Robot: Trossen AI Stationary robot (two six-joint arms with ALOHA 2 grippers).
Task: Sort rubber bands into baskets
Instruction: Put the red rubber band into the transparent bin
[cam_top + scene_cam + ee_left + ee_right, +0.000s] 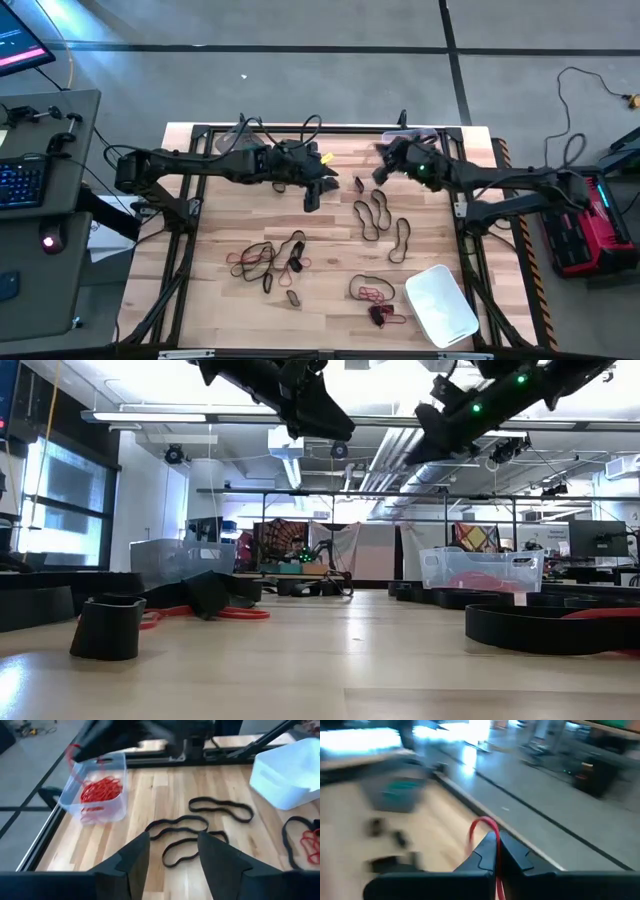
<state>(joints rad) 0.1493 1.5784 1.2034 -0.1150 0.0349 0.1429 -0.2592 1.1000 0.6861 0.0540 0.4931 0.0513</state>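
Red rubber band (482,827) gripped in shut right gripper (496,851).
Only the left wrist view shows red bands heaped in the clear basket (97,795); left gripper (172,855) is partly open, empty.

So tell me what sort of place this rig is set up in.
Most likely a robotics lab or workshop. The low view shows exposed ceiling ducts and pipes above benches crowded with equipment; the high view shows a backlit keyboard on a grey desk beside the pale wooden-slat table.
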